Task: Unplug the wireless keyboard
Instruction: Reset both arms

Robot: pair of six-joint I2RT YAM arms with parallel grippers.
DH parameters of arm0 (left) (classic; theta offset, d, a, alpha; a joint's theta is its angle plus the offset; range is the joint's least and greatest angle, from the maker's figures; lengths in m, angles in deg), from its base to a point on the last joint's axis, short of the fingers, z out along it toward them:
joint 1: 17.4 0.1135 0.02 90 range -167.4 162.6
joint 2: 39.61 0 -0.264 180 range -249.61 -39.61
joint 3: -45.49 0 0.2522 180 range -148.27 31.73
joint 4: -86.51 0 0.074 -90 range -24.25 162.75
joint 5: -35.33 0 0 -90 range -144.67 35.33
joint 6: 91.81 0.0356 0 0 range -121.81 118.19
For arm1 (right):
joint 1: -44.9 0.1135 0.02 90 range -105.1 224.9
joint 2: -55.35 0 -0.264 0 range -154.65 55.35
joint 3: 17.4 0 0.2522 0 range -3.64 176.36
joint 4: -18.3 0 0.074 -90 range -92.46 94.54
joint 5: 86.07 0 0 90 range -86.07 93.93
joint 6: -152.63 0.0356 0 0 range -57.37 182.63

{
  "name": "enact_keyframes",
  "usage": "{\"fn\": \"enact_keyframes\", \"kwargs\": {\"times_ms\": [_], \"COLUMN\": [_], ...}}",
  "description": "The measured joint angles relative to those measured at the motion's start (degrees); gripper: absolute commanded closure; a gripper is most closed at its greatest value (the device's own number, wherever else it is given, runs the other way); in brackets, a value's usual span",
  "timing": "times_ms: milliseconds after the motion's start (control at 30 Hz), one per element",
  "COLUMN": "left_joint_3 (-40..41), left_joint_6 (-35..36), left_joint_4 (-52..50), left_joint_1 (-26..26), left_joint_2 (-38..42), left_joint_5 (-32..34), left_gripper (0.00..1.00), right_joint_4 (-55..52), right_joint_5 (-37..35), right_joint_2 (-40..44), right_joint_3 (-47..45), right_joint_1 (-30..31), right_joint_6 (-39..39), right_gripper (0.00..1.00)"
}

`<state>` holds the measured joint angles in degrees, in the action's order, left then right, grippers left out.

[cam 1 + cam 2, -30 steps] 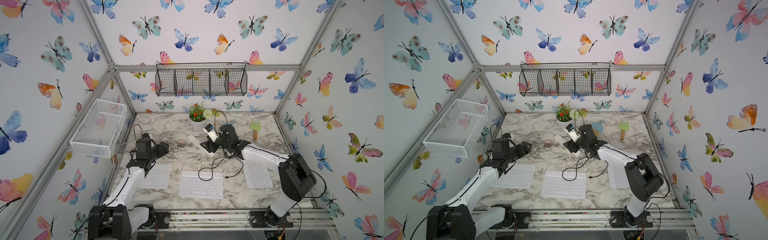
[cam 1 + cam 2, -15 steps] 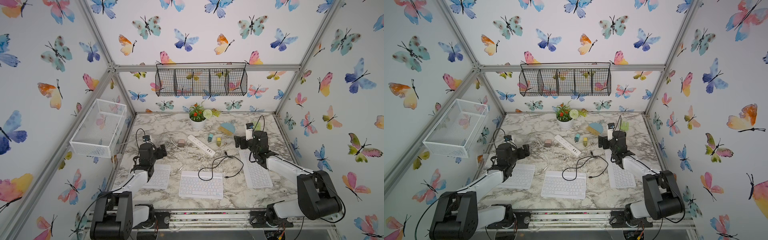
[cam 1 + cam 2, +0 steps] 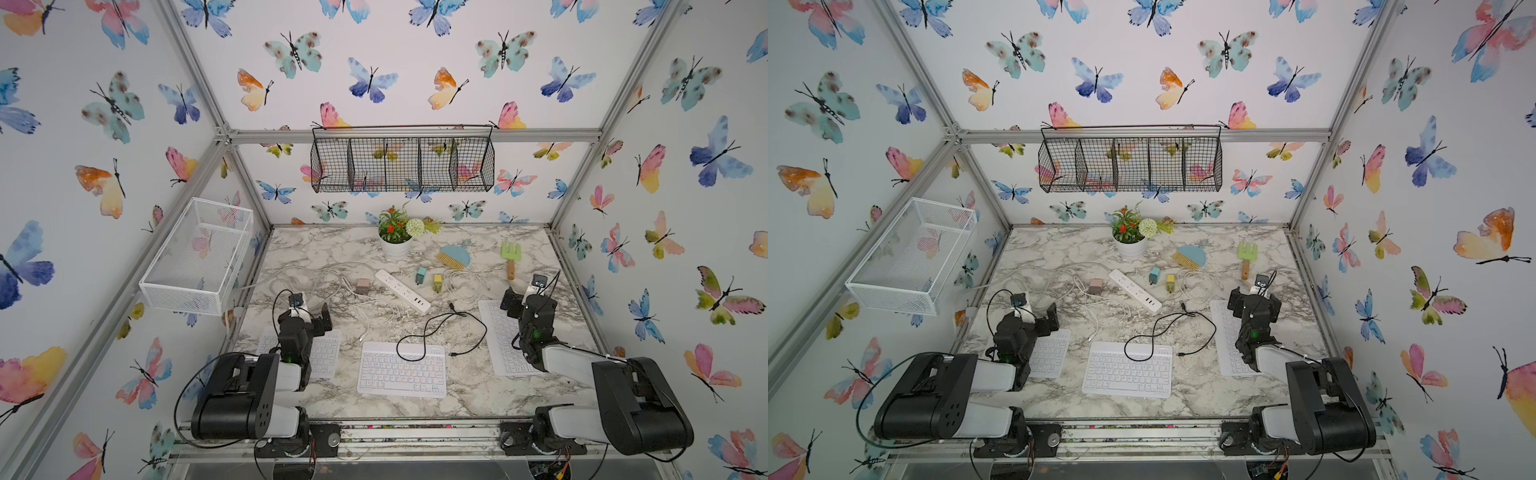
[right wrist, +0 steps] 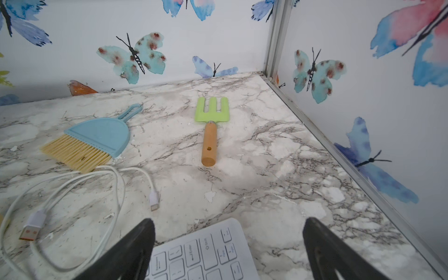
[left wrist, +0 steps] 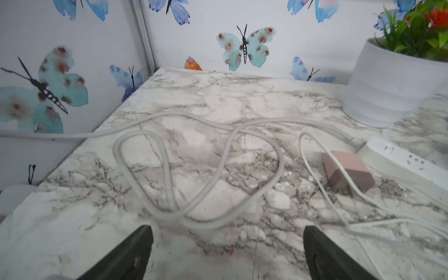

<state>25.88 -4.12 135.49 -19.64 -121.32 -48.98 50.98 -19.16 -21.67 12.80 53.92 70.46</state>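
Two sets of black fingers, both spread wide, nothing pinched in either. Over to the left gripper [image 5: 228, 240] first: jaws gaping above the bare marble table [image 5: 72, 230], near the far edge of a plain white keyboard [image 3: 326, 353] in both top views. Straight ahead of it, a thick white cord [image 5: 281, 162] looped in a loose figure of eight. Further out and off to its right, a pink charger block [image 5: 346, 169] just beside a white power strip [image 5: 400, 160], and beyond those a white plant pot [image 5: 388, 89].

Now the right gripper [image 4: 230, 225]: just as wide, empty too, poised over the far corner of another plain keyboard [image 4: 201, 257]. Ahead of it, a green hand fork [image 4: 211, 116] with a wooden handle; off to its left, a blue brush [image 4: 97, 135] and a thin white USB cable [image 4: 154, 197], both plugs loose on the marble.

And the star of the show, the wireless keyboard [image 3: 402, 370], pastel-tinted keys and all: flat on the table between the two grippers, back toward the arm bases from both, touched by neither. Draped across its far edge, a loop of black cable [image 3: 485, 330]; one plug end on the marble just off the keyboard corner nearest the right gripper, the other out toward the power strip. Port itself too small to make out. Well apart from either set of fingers, that cable.
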Motion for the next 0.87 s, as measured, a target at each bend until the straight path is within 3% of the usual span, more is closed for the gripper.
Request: {"fn": "enact_keyframes", "kwargs": {"times_ms": [333, 867], "left_joint_3": [-5.95, -5.95], "left_joint_6": [0.20, 0.20], "left_joint_4": [-0.13, -1.40], "left_joint_1": [0.00, 0.00], "left_joint_2": [0.28, 0.31], "left_joint_5": [0.63, 0.63], "left_gripper": [0.02, 0.02], "right_joint_4": [20.26, 21.77], "right_joint_5": [4.13, 10.99], "right_joint_2": [-13.70, -13.81], "right_joint_3": [-3.72, -2.01], "right_joint_1": [-0.09, -3.32], "right_joint_6": [-5.60, -5.92], "right_gripper": [0.02, 0.02]}}
